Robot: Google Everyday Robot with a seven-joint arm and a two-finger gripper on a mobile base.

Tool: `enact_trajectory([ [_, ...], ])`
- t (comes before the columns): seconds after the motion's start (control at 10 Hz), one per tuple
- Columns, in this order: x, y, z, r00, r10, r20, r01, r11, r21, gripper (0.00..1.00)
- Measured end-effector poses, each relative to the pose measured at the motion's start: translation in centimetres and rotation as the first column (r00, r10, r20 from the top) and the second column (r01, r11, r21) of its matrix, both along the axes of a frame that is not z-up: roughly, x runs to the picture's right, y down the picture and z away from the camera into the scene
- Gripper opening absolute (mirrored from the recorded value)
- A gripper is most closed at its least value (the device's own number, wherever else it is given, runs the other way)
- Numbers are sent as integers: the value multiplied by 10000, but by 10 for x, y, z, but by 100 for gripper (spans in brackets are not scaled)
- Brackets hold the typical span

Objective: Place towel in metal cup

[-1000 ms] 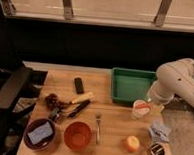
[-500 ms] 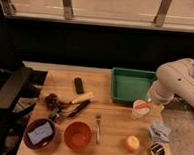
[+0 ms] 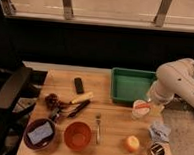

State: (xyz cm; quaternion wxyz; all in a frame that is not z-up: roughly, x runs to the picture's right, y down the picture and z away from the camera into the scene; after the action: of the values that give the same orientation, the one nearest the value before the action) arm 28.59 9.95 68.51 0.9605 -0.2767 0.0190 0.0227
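Observation:
The towel [image 3: 160, 131] is a crumpled pale blue-grey cloth lying on the wooden table [image 3: 112, 120] near its right edge. The metal cup [image 3: 157, 151] stands upright just in front of the towel, at the table's front right corner. My gripper [image 3: 154, 108] is at the end of the white arm [image 3: 176, 81], high over the table's right side, above and behind the towel. It is beside a clear plastic cup [image 3: 140, 109].
A green tray [image 3: 131, 85] sits at the back right. A small orange fruit [image 3: 131, 143], a fork [image 3: 98, 127], a red bowl [image 3: 78, 136] and a purple bowl holding a blue sponge [image 3: 40, 134] line the front. Dark utensils [image 3: 77, 108] lie left of centre. A black chair [image 3: 9, 93] stands left.

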Motion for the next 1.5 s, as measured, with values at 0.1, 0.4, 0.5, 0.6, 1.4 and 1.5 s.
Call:
enact_trajectory([
  [0.1, 1, 2, -1, 9999, -142, 0, 142, 9999, -44, 65],
  [0.4, 16, 19, -18, 9958, -911, -22, 910, 9956, -213, 65],
  [0.5, 24, 27, -24, 9939, -1100, 20, 1100, 9935, -300, 65],
  [0.6, 34, 33, -27, 9933, -1154, 37, 1155, 9926, -384, 65],
  [1.4, 61, 99, 17, 9987, -400, 308, 448, 9834, -1759, 65],
  [1.5, 59, 104, 20, 9987, -318, 401, 389, 9808, -1913, 65],
])
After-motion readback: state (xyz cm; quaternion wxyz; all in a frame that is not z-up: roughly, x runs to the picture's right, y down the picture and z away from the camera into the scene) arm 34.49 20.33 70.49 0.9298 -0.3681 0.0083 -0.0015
